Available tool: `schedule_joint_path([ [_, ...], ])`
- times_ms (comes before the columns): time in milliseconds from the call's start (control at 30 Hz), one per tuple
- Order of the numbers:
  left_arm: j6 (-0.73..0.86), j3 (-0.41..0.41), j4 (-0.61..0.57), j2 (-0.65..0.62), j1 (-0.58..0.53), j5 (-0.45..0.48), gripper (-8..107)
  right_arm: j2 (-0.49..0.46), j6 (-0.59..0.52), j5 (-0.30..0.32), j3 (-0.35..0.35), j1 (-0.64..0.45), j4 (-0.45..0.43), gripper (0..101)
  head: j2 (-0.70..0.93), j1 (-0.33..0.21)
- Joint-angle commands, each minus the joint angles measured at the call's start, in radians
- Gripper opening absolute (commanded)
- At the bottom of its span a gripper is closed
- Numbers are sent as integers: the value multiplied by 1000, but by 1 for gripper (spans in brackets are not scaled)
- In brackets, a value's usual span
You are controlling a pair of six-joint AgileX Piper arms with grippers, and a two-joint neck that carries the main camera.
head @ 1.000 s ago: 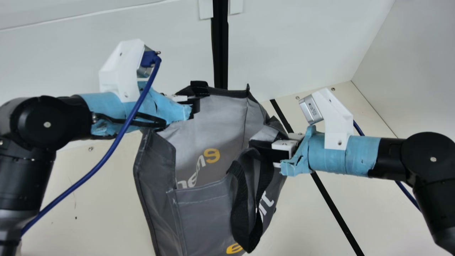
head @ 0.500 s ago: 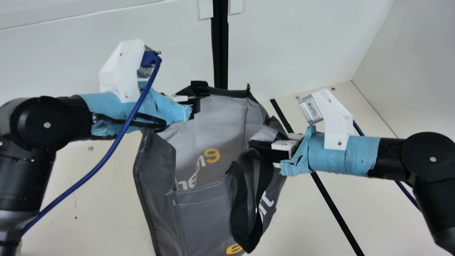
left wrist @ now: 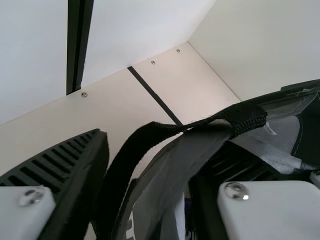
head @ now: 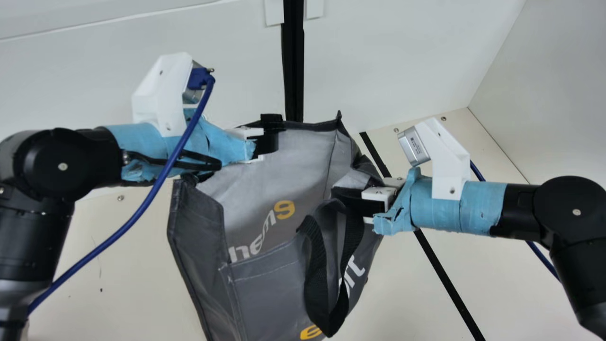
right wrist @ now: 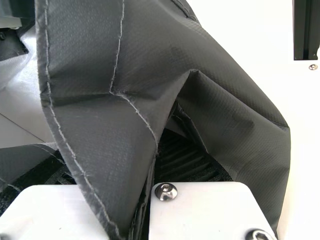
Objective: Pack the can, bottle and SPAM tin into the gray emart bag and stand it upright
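While the bag [head: 270, 289] gapes, a blue cable [head: 137, 215] crosses the left arm [head: 85, 161]

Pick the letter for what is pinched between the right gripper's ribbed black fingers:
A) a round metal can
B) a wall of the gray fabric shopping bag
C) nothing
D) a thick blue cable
B: the right wrist view shows dark gray bag fabric running down between the two fingers of the right gripper.

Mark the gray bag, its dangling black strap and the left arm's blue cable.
Gray bag [head: 270, 293]: main view, near wall.
Black strap [head: 316, 284]: main view, left strand.
Blue cable [head: 138, 213]: main view, middle stretch.
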Motion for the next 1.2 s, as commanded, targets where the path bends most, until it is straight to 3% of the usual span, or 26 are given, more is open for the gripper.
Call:
schedule_joint_path([
  [0, 0, 0, 0, 0, 0, 0, 62, 0, 0, 0, 0, 0, 0, 0, -1, -21],
  [300, 0, 0, 0, 0, 0, 0, 90, 0, 0, 0, 0, 0, 0, 0, -1, -21],
  [367, 0, 0, 0, 0, 0, 0, 90, 0, 0, 0, 0, 0, 0, 0, -1, -21],
  [400, 14, 86, -3, -52, -5, -32, 90, 0, 0, 0, 0, 0, 0, 0, -1, -21],
  [500, 19, 102, -12, -67, 0, -42, 90, 0, 0, 0, 0, 0, 0, 0, -1, -21],
  [1167, 212, 406, -226, -391, 181, -103, 90, 0, 0, 1, 0, 0, 1, 0, -1, -21],
])
